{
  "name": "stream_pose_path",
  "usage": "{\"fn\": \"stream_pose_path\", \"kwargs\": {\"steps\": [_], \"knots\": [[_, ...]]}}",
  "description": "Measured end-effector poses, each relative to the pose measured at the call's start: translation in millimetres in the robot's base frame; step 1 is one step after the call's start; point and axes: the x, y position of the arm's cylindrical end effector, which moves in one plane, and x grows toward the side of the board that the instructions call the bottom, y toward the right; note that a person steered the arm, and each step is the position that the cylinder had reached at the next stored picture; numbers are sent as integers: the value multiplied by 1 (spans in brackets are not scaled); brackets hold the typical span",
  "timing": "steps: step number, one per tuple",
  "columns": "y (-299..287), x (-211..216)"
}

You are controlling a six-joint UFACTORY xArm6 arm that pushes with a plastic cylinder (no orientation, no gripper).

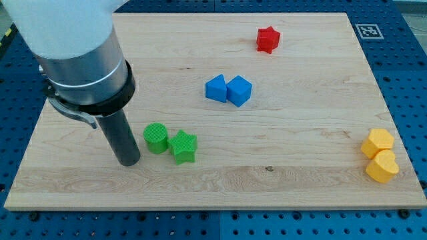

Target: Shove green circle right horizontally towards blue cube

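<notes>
The green circle (pixel 156 138) is a short ribbed cylinder at the lower left of the wooden board (pixel 293 167). A green star (pixel 183 147) touches its right side. The blue cube (pixel 239 91) sits above and to the right, near the board's middle, with a blue angular block (pixel 216 88) touching its left side. My tip (pixel 128 161) rests on the board just left of the green circle, a small gap apart, slightly lower in the view.
A red star (pixel 267 39) lies near the view's top. A yellow hexagon (pixel 377 143) and a yellow heart (pixel 382 167) sit together at the board's right edge. A fiducial marker (pixel 365 31) is beyond the top right corner.
</notes>
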Motion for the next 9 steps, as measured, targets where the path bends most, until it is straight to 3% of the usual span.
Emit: {"fn": "stream_pose_path", "kwargs": {"steps": [4, 7, 9], "knots": [[-8, -29], [63, -29], [63, -42]]}}
